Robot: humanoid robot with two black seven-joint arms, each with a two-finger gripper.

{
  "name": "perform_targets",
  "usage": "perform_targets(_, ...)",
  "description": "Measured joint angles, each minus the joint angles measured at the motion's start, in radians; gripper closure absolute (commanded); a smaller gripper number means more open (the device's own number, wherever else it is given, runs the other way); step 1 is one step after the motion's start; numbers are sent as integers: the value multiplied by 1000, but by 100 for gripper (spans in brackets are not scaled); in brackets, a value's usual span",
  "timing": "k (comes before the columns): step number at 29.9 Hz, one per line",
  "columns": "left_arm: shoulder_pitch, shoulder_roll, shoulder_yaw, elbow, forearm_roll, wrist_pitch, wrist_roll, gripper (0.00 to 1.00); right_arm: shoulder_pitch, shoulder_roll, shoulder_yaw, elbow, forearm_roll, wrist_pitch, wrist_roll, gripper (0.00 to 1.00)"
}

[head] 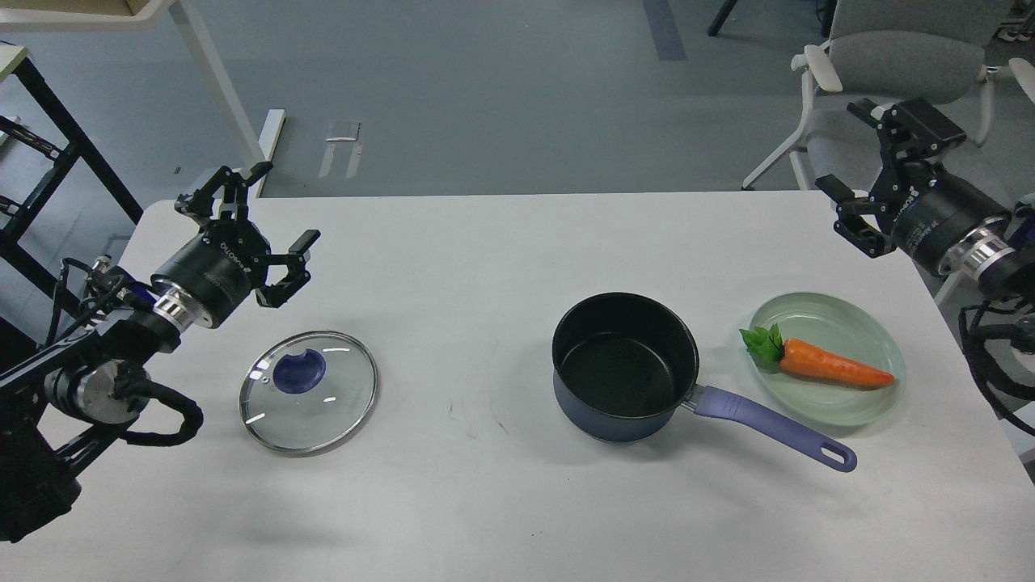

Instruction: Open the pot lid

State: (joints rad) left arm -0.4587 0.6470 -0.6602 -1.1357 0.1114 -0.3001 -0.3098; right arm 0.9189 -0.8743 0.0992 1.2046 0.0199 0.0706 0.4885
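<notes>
A wide white rectangular surface fills most of the head view, with grey floor beyond its far edge and a grey padded office chair at the upper right.

Our two black arms come in from the sides. Our left claw hangs over the left part of the surface with its fingers spread wide, holding nothing. Our right claw sits at the far right edge of the surface, near the chair, its fingers also spread wide and empty.

The small dark blue saucepan with a black inside stands upright and uncovered, right of centre. Its long lavender-purple handle runs toward the lower right, ending in a hole, so the pot's long axis slants from upper left to lower right. The pot is well apart from both claws.

The round clear glass lid with a metal rim lies flat on the surface at the left, well apart from the pot, its flat purple-blue knob near its middle. It lies just below and slightly right of our left claw, not touching it.

A pale green round plate sits just right of the pot, its near edge close to the handle. On it lies an orange toy carrot with green leaves, leaves pointing left.
</notes>
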Motion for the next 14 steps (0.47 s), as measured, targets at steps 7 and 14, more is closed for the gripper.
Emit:
perform_targets(7, 10, -40, -31, 60, 0, -2, 0, 1, -22, 113, 26, -94, 17, -11, 0, 0)
perform_targets(14, 11, -60, -44, 80, 1, -5, 4, 1, -98, 129, 132, -85, 19, 79, 0, 0)
